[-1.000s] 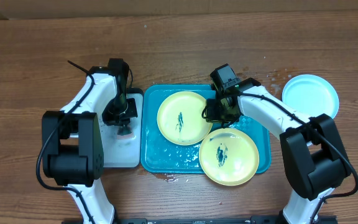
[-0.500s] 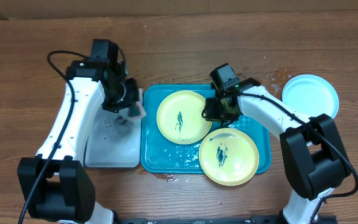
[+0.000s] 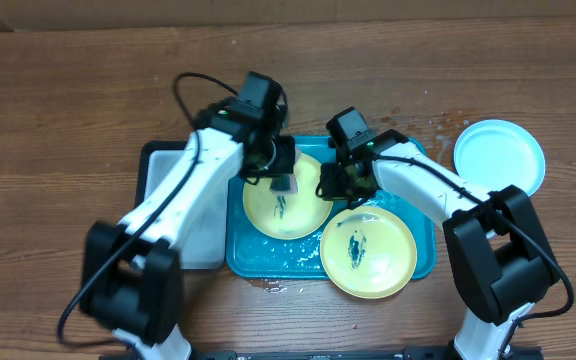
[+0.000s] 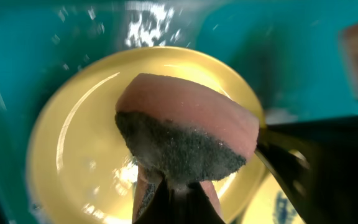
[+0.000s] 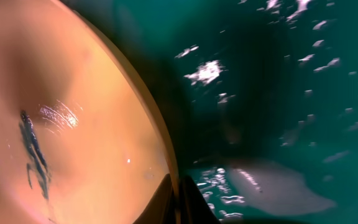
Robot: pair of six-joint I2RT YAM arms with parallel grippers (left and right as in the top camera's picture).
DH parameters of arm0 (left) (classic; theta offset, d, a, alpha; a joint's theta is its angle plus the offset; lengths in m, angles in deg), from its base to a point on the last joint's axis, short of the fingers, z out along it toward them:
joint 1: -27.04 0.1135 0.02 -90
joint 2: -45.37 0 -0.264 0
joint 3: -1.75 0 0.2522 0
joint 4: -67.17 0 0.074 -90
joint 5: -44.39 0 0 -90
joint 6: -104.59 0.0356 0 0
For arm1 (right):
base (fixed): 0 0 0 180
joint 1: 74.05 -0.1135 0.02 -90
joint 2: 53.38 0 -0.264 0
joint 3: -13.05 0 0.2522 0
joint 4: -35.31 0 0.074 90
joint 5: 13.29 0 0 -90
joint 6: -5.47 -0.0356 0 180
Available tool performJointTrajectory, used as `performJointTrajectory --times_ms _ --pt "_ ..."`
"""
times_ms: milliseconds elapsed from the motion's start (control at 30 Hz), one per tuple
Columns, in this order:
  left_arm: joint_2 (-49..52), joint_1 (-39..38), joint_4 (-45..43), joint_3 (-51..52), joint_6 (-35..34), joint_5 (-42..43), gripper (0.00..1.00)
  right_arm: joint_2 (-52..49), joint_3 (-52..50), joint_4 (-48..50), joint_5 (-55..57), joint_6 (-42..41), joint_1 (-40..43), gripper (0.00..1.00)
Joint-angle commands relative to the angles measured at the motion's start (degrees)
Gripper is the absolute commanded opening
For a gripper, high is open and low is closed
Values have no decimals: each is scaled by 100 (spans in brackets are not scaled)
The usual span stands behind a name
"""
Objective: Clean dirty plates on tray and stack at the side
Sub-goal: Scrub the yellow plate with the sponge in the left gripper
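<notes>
Pink sponge with its dark scouring face sits clamped in my left gripper over the smeared yellow plate near the teal tray's back edge, ready to scrub. My right gripper is closed on that plate's right rim, I judge to steady it. A second dirty plate overlaps the tray's front right corner.

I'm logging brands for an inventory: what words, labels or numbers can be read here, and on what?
None readable in any view. The dark marks on the upper yellow plate and lower yellow plate are smears, not writing; the sponge, tray and light blue plate bear no text.
</notes>
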Motion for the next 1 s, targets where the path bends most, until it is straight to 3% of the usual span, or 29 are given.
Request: performJointTrajectory --times_ms 0,267,467,667,867,967 --pt "723 -66 42 -42 -315 -286 4 -28 125 39 35 -4 -122 4" --pt "1266 -74 492 -42 -531 -715 4 -28 125 -7 57 -7 -120 4" --pt "1279 -323 398 -42 238 503 4 -28 125 52 55 -7 -116 4" --pt "1279 -660 225 -42 286 1290 4 -28 125 83 55 -42 -116 4" --pt "1281 -769 -83 -42 -275 1300 4 -28 125 79 55 -149 -116 4" --pt "1281 -667 -188 -42 -815 721 4 -28 125 59 83 -282 -114 4"
